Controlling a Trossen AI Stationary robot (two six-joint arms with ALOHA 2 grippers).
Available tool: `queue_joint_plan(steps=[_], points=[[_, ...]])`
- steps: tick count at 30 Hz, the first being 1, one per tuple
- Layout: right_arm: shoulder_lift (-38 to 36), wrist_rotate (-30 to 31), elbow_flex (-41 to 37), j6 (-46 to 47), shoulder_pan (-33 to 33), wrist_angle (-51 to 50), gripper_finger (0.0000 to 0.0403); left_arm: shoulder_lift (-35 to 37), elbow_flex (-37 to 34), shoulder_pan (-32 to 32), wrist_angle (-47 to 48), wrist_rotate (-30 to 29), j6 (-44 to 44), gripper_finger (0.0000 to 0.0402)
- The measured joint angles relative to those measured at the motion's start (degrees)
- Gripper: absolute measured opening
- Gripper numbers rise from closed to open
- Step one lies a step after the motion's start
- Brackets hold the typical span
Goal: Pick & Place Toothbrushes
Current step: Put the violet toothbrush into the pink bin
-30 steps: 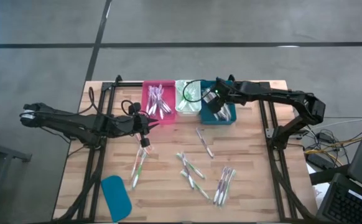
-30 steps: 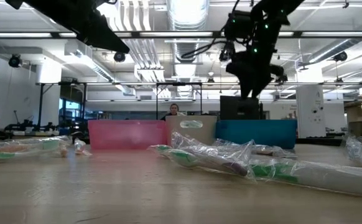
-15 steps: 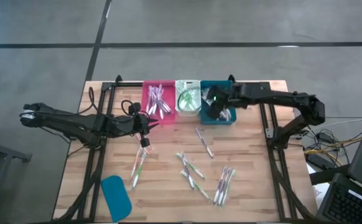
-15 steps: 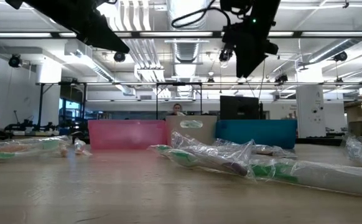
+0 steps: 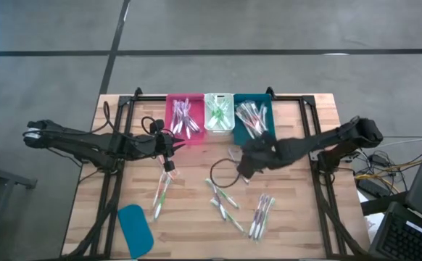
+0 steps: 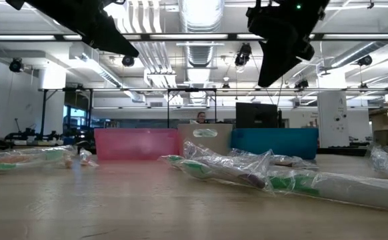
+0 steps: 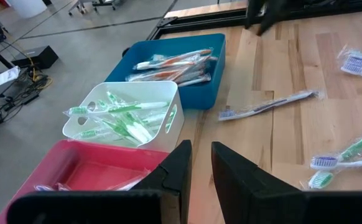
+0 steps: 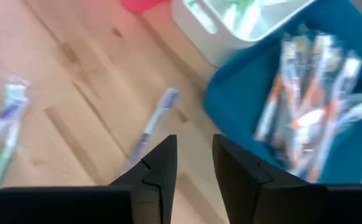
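Observation:
Wrapped toothbrushes lie loose on the wooden table: a purple one (image 8: pixel 153 127) beside the bins, a cluster (image 5: pixel 223 197), a pair (image 5: pixel 262 212) and a green one (image 5: pixel 160 194). More fill the pink bin (image 5: pixel 184 116), white bin (image 5: pixel 218 112) and teal bin (image 5: pixel 253 119). My right gripper (image 5: pixel 244 164) hovers above the purple toothbrush; a narrow gap (image 8: pixel 194 142) shows between its fingers, with nothing in it. My left gripper (image 5: pixel 169 148) hangs near the pink bin, also slightly open (image 7: pixel 201 149) and holding nothing.
A flat teal lid (image 5: pixel 135 225) lies at the near left corner. The three bins stand in a row along the far edge. Black frame rails (image 5: pixel 115 145) run down both sides of the table. A cable loop (image 5: pixel 222 174) hangs by my right gripper.
My right gripper has swung from above the teal bin toward the table's near edge, out over the loose purple toothbrush, turning as it went. My left arm has kept still.

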State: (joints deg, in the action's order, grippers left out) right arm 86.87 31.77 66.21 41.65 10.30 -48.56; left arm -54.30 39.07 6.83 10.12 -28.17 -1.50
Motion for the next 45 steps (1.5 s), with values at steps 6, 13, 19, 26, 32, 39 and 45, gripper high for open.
queue_joint_plan(steps=[6,13,19,26,32,39,45], points=[[0.0,0.8,-7.2,3.5,3.5,10.9,0.0101,0.0,0.0,0.0,0.0,0.0,0.0,0.0067],[0.0,0.8,-15.3,7.3,3.7,19.4,0.0133,0.0,0.0,0.0,0.0,0.0,0.0,0.0067],[0.0,-0.2,-21.8,8.1,3.7,29.1,0.0164,0.0,0.0,0.0,0.0,0.0,0.0,0.0067],[4.3,-3.8,-24.4,7.7,3.7,38.1,0.0192,0.0,0.0,0.0,0.0,0.0,0.0,0.0067],[10.7,-6.3,-22.0,7.5,3.8,39.0,0.0204,0.0,0.0,0.0,0.0,0.0,0.0,0.0067],[15.7,-6.8,-20.4,8.1,3.9,38.7,0.0192,0.0,0.0,0.0,0.0,0.0,0.0,0.0067],[15.4,-7.4,-20.5,9.3,3.9,38.5,0.0142,0.0,0.0,0.0,0.0,0.0,0.0,0.0067]])
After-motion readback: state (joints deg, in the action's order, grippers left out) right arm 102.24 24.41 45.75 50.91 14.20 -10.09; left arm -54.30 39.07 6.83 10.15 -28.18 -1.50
